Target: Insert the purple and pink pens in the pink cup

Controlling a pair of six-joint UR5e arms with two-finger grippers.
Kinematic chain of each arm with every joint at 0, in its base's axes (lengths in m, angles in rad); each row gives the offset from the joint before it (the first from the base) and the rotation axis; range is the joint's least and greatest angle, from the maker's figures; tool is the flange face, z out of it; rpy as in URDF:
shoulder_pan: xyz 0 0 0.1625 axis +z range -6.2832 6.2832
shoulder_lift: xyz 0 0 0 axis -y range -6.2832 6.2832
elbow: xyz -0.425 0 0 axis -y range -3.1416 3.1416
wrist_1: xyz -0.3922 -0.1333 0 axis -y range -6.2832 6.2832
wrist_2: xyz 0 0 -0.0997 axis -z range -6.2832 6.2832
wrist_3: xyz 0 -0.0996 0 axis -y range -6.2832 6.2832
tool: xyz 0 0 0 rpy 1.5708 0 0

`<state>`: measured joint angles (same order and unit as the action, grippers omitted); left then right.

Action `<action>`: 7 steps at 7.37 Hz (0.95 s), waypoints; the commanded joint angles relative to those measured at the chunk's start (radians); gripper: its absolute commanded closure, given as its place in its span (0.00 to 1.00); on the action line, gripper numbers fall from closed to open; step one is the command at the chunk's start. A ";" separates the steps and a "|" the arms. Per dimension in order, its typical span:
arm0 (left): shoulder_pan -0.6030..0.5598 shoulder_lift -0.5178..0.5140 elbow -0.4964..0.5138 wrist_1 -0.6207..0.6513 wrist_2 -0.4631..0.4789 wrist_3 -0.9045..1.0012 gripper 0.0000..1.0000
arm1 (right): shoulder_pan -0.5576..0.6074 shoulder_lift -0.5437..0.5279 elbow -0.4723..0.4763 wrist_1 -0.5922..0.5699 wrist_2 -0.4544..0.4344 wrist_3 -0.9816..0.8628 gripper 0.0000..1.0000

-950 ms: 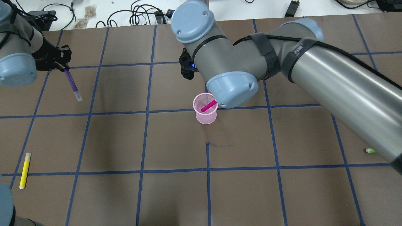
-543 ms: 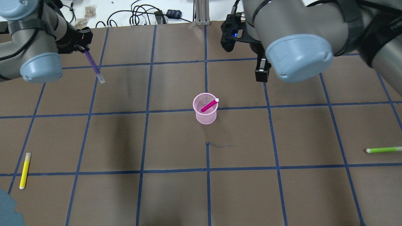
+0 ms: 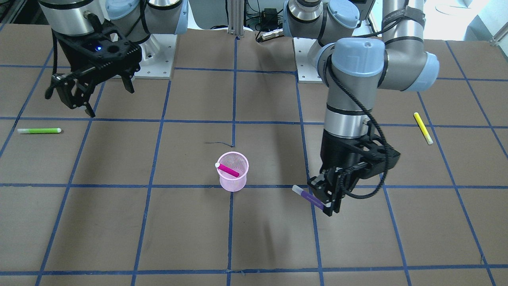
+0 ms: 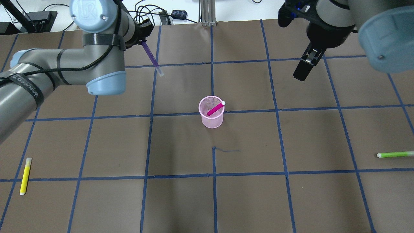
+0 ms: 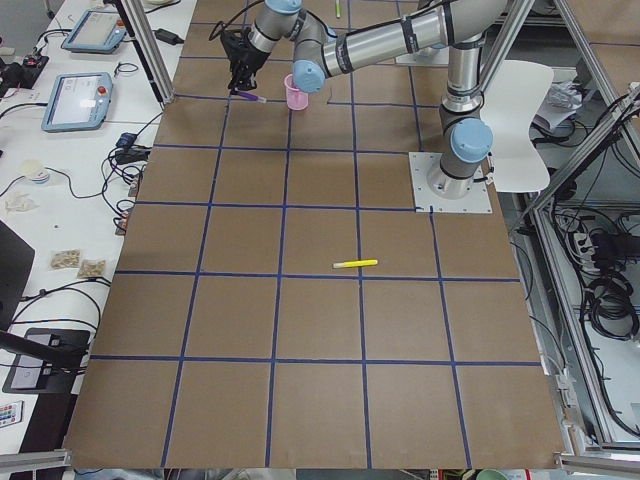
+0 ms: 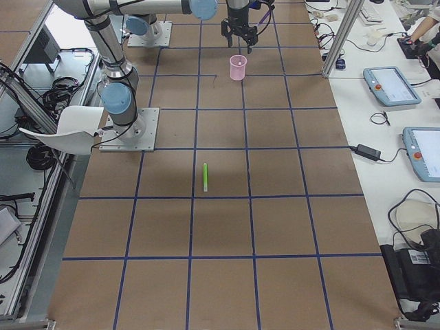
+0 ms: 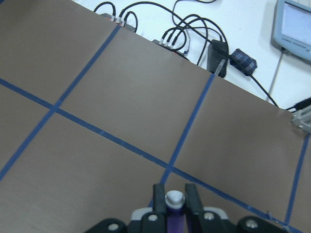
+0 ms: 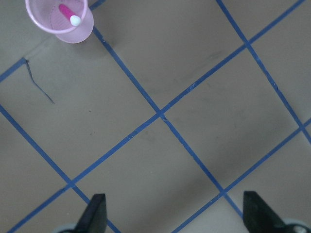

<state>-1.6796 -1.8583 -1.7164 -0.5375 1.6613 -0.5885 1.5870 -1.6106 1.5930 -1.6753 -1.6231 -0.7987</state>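
A: Left pincer [image 7: 175, 198] is clamped on the purple pen [image 4: 151, 56], gripping it near the top end so the rest hangs down at a tilt. From overhead it's now around 10–11 o'clock from the cup [image 4: 212, 119], up in the air and well apart from it. A second ago it was way further out, more like 9–10 o'clock, so it's been swinging in toward the middle.

B: And the right pincer [image 8: 176, 216]? That arm was parked right over the cup a second ago.

A: Gone. It's pulled back to about 2 o'clock, jaws spread wide, nothing in them. The pink pen [image 4: 215, 109] stayed behind, leaning inside the cup with its white cap against the rim at roughly 2 o'clock.

B: So pink is done and the right arm's out of the way for purple.

A: That's how I read it, half finished. What's left is bringing the purple one over the mouth and getting the low tip inside before letting go. It's tilted, and the pink one already lies across the opening, so I'd guess the tip could catch on that or on the rim. The cup looks like a light mesh thing too, so a nudge might tip it.

B: The yellow pen [image 4: 26, 175] and green pen [image 4: 393, 154]?

A: Lying on the table [image 4: 97, 145] at about 8 and 4 o'clock. Not part of this.
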 commanded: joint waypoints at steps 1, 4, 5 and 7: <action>-0.109 -0.007 -0.041 0.078 0.032 -0.114 1.00 | -0.019 -0.015 0.002 0.015 0.009 0.246 0.00; -0.207 -0.012 -0.078 0.109 0.133 -0.172 1.00 | 0.025 -0.015 0.027 0.002 0.014 0.573 0.00; -0.248 -0.012 -0.078 0.111 0.147 -0.207 1.00 | 0.069 -0.012 0.027 -0.006 0.014 0.698 0.00; -0.262 -0.016 -0.092 0.111 0.158 -0.212 1.00 | 0.110 0.008 0.027 -0.092 0.012 0.795 0.00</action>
<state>-1.9294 -1.8719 -1.7993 -0.4278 1.8104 -0.7926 1.6774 -1.6109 1.6193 -1.7359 -1.6134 -0.0646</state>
